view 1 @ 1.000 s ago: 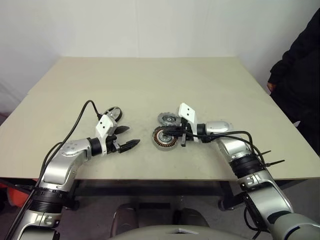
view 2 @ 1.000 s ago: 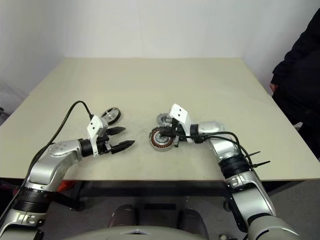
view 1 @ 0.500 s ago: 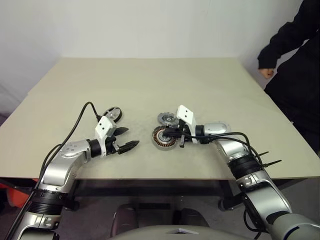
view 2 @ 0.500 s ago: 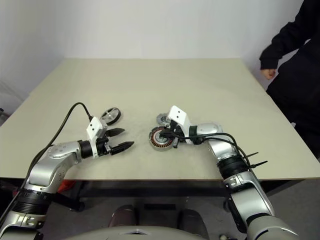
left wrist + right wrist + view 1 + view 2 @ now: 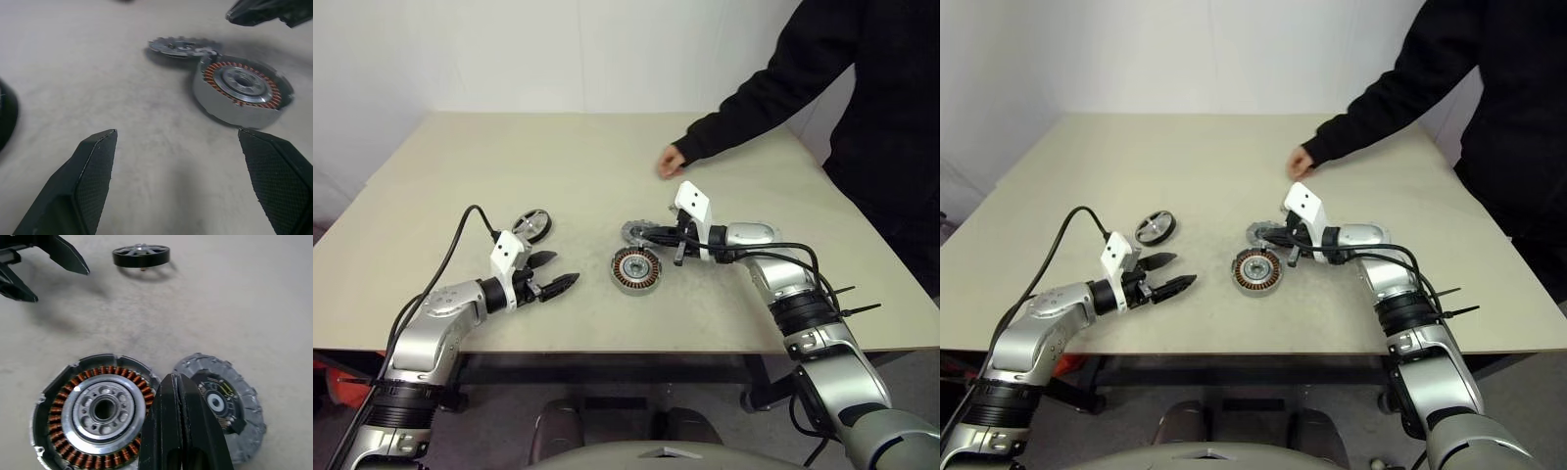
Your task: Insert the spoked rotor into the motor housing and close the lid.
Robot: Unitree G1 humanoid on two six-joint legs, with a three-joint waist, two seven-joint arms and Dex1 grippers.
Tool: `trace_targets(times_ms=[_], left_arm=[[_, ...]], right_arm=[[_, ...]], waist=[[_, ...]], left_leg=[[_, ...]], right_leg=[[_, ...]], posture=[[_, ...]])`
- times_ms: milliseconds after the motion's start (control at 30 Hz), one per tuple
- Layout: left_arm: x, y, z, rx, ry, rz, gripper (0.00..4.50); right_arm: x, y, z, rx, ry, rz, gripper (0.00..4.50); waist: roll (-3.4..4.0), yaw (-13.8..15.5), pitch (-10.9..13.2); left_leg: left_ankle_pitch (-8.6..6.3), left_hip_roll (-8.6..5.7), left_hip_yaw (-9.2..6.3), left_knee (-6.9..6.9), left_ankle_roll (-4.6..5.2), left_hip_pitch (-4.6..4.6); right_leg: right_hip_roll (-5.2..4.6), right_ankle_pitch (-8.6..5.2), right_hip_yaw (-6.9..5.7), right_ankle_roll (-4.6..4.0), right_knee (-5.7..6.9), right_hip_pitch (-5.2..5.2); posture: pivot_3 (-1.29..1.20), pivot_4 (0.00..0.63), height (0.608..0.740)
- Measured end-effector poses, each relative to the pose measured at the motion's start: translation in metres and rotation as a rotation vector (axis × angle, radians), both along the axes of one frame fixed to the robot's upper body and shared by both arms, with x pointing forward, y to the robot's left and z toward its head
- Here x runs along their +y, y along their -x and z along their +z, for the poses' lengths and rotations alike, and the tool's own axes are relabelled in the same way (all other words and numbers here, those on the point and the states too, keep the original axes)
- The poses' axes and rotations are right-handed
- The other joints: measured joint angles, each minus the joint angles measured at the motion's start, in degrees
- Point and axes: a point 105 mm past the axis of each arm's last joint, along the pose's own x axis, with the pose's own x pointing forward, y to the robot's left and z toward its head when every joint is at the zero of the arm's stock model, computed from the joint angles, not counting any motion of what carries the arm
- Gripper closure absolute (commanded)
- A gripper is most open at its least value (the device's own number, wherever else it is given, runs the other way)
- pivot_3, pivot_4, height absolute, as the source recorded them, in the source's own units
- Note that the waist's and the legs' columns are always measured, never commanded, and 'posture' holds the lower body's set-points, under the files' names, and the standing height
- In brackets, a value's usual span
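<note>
A person's hand (image 5: 671, 160) reaches in over the pale beige counter (image 5: 558, 157), close behind the robot's right arm. I'd call that the first worry: any swing of that arm could strike the sleeve.

The right gripper (image 5: 172, 379) has its black fingers pressed together on nothing. It hangs just over the gap between the motor housing (image 5: 636, 269), a short dark ring lined with copper windings, and the lid (image 5: 641, 233), a grey notched cap with a dark inside, lying just behind the housing. A drop there would knock either one askew.

The spoked rotor (image 5: 532, 224), a dark-rimmed silver disc, rests tilted on its shaft on the counter, well apart from the housing. It sits just beyond the left gripper (image 5: 563, 269), whose fingers are spread wide and empty, aimed at the housing. A tilted disc likely skids when pinched.
</note>
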Motion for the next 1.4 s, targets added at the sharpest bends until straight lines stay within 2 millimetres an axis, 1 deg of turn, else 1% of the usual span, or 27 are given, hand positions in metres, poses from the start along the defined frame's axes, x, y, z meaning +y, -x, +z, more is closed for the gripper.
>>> trace_targets(times_ms=[100,233,400,633,833,967,1200,1300,1400], left_arm=[[0.007,-0.004,-0.003,0.02,0.019,0.063,0.32],[0.02,-0.01,-0.013,0.067,0.041,0.175,0.32],[0.023,-0.012,-0.015,0.089,0.063,0.217,0.32],[0.039,-0.025,-0.011,0.108,0.173,0.358,0.32],[0.055,-0.035,-0.015,0.17,0.285,0.5,0.32],[0.063,-0.038,-0.019,0.212,0.361,0.573,0.32],[0.065,-0.045,-0.017,0.266,0.548,0.642,0.32],[0.064,-0.048,-0.015,0.283,0.597,0.654,0.32],[0.065,-0.05,-0.012,0.282,0.609,0.661,0.32]], right_arm=[[-0.003,-0.004,0.004,-0.012,-0.004,-0.015,4.48],[-0.008,-0.008,0.008,-0.027,-0.003,-0.041,4.48],[-0.008,-0.009,0.01,-0.034,-0.004,-0.044,4.48],[-0.008,-0.009,0.01,-0.034,-0.004,-0.043,4.48],[-0.008,-0.009,0.01,-0.035,-0.004,-0.043,4.48],[-0.008,-0.009,0.01,-0.037,-0.004,-0.044,4.48],[-0.008,-0.01,0.011,-0.043,-0.004,-0.043,4.48],[-0.008,-0.01,0.011,-0.043,-0.004,-0.044,4.48],[-0.008,-0.01,0.01,-0.043,-0.004,-0.044,4.48]], waist=[[0.0,-0.01,0.0],[0.0,-0.01,0.0],[0.0,0.02,0.0],[0.0,0.03,0.0],[-0.01,0.04,0.0],[-0.01,0.06,0.0],[-0.02,0.13,0.01],[-0.02,0.14,0.01],[-0.02,0.15,0.01]], left_leg=[[0.0,0.0,0.0,0.0,-0.01,0.01],[0.0,-0.01,0.0,0.0,-0.01,-0.02],[0.0,-0.01,0.0,0.0,0.0,-0.04],[0.0,-0.02,0.0,0.0,0.0,-0.04],[0.0,-0.03,0.0,0.0,0.0,-0.07],[0.0,-0.03,0.0,0.0,0.0,-0.08],[0.0,-0.04,-0.01,0.01,0.0,-0.09],[0.0,-0.04,-0.01,0.01,0.0,-0.13],[0.0,-0.04,-0.01,0.01,0.01,-0.15]], right_leg=[[0.0,-0.02,0.0,0.03,0.0,0.0],[0.0,0.04,0.0,-0.06,-0.01,-0.01],[0.0,0.03,0.0,-0.04,-0.03,-0.02],[0.0,0.03,0.0,-0.04,-0.03,-0.02],[0.0,0.04,0.0,-0.06,-0.05,-0.04],[0.0,0.04,-0.01,-0.06,-0.05,-0.04],[-0.01,0.04,-0.01,-0.07,-0.06,-0.04],[0.0,0.04,-0.02,-0.07,-0.06,-0.06],[-0.01,0.05,-0.02,-0.07,-0.07,-0.08]], posture=[[0.0,0.0,0.74],[0.0,0.0,0.74],[0.0,0.0,0.74],[0.0,0.0,0.74],[0.0,0.0,0.74],[0.0,0.0,0.74],[0.0,0.0,0.74],[0.0,0.0,0.74],[0.0,0.0,0.74]])
